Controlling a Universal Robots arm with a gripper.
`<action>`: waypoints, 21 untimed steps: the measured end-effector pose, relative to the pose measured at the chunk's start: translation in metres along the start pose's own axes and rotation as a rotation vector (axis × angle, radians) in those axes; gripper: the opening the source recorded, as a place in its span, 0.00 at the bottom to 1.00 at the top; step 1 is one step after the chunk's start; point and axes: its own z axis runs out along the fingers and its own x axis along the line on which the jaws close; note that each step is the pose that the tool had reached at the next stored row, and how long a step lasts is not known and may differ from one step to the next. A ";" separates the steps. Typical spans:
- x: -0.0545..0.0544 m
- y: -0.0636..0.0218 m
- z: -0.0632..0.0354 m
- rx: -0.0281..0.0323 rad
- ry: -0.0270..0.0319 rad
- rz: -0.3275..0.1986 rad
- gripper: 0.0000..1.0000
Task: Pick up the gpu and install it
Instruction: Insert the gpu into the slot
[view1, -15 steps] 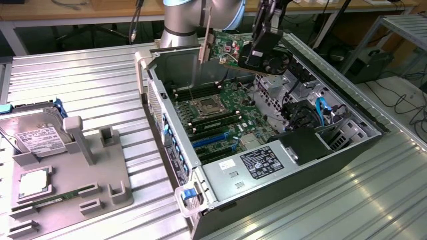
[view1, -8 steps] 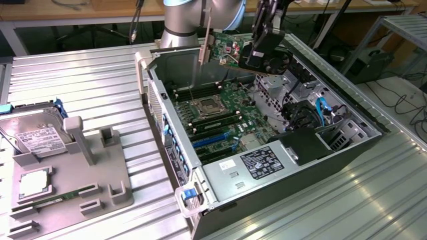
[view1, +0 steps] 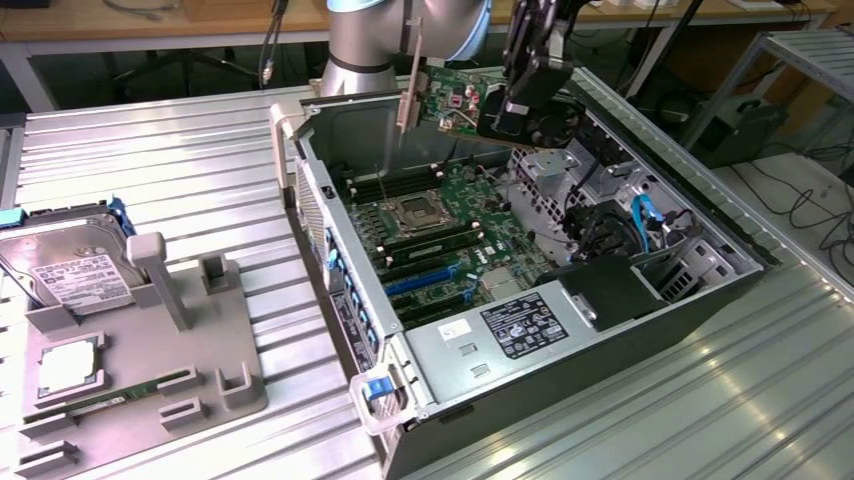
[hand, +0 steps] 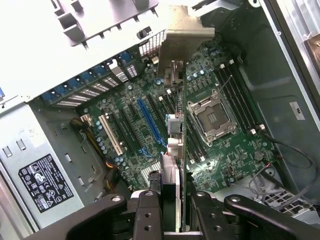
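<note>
The gpu (view1: 454, 100), a green circuit board with a silver end bracket (view1: 411, 80) and a black cooler, hangs in the air over the far end of the open computer case (view1: 334, 250). My gripper (view1: 514, 95) is shut on it from above. In the wrist view the gpu (hand: 181, 115) is edge-on, its bracket (hand: 187, 40) pointing away, and it sits between the two black fingers (hand: 147, 212) of my gripper (hand: 172, 212). Below it lies the motherboard (hand: 235, 150) with a long blue slot (hand: 149, 120).
A grey fixture (view1: 147, 340) at the exterior view's left holds a hard drive (view1: 74, 270), a processor (view1: 67, 370) and a memory stick (view1: 120, 395). Inside the case are the open processor socket (view1: 414, 212), a labelled power supply (view1: 514, 335) and blue cables (view1: 641, 225).
</note>
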 end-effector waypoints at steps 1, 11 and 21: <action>0.000 0.0000 0.0000 -0.0001 0.0001 -0.004 0.27; 0.000 -0.0001 0.0000 -0.0007 0.0019 -0.053 0.27; 0.000 -0.0001 0.0000 -0.0015 0.0038 -0.110 0.27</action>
